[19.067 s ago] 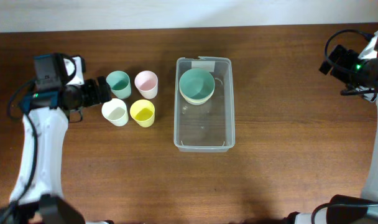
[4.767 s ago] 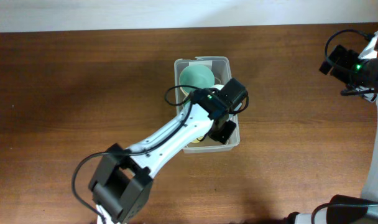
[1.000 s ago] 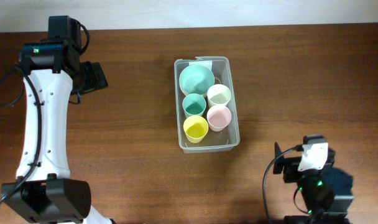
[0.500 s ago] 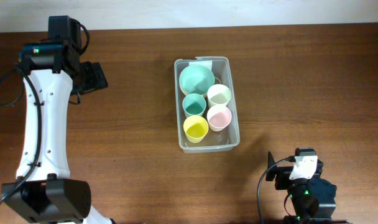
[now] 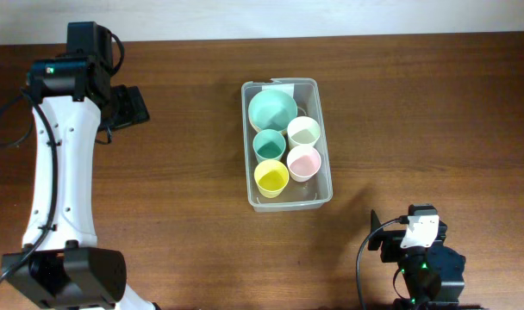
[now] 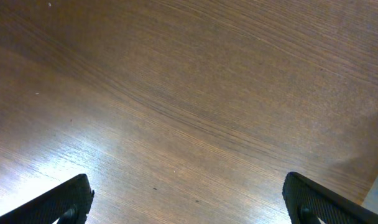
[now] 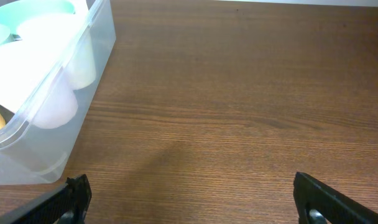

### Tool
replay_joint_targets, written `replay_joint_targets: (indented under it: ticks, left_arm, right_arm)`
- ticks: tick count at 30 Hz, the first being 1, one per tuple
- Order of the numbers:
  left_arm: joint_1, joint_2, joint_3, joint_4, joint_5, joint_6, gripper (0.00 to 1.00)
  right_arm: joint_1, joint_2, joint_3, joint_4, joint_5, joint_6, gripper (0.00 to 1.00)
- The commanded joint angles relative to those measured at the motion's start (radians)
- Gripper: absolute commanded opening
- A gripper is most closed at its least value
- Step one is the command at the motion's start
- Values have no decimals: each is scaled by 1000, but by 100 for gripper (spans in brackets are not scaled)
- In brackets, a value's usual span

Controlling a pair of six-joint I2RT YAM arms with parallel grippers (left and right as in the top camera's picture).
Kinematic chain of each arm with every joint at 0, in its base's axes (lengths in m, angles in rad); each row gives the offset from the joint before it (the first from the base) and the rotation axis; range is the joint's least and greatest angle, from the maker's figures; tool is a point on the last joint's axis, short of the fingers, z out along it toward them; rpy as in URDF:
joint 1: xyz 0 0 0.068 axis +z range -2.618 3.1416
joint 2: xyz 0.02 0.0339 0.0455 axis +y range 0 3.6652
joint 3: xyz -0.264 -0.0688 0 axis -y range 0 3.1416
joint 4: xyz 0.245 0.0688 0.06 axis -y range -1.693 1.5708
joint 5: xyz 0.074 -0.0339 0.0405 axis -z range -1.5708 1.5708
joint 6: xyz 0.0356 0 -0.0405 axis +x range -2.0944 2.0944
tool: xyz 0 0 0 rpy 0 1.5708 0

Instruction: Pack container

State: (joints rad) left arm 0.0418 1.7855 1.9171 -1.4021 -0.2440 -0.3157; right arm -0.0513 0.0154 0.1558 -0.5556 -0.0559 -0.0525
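The clear plastic container stands at the table's middle with a white label at its far rim. Inside it are a mint green bowl, a teal cup, a white cup, a pink cup and a yellow cup. The container's corner also shows in the right wrist view. My left gripper is open and empty over bare wood at the far left. My right gripper is open and empty at the front right, apart from the container.
The brown wooden table runs to a pale wall along the far edge. The left arm stretches down the left side. The right arm's base sits at the front right edge.
Over the last second the right arm has drawn back a little toward the front edge. The left arm and the cups in the container have not moved.
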Motion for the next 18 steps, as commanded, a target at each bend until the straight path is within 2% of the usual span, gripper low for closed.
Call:
replay_joint_targets:
  ticks: [1, 18]
  left_arm:
    - [2, -23, 14, 2, -8, -5, 100]
    - [0, -47, 13, -1, -8, -5, 100]
  right_arm:
    - [5, -12, -7, 3, 5, 9, 99]
    - [5, -12, -7, 3, 5, 9, 99]
